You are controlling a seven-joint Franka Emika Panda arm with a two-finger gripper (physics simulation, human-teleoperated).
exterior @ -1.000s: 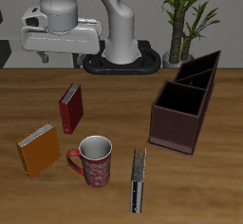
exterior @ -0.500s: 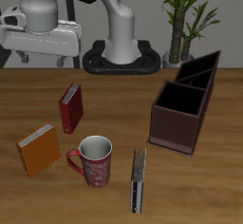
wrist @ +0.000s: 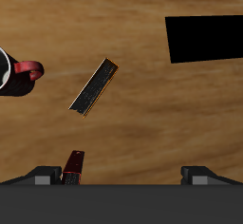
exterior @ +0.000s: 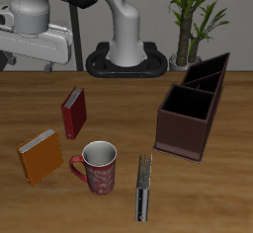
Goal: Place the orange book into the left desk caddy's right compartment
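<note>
The orange book (exterior: 41, 157) stands on the table (exterior: 119, 109) near its front edge, beside the mug (exterior: 98, 168). The gripper (exterior: 59, 61) hangs high, farther back, spread wide and empty.

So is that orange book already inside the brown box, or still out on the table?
Still out. The orange book stands on the table beside the mug, well apart from the desk caddy.

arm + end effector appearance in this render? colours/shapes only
The arm is glossy white with rounded tubular links and dark grey-black bands at the joints, on a black round base. The end effector is a light grey boxy block; the wrist view shows its dark fingers. No cables or markings visible.
</note>
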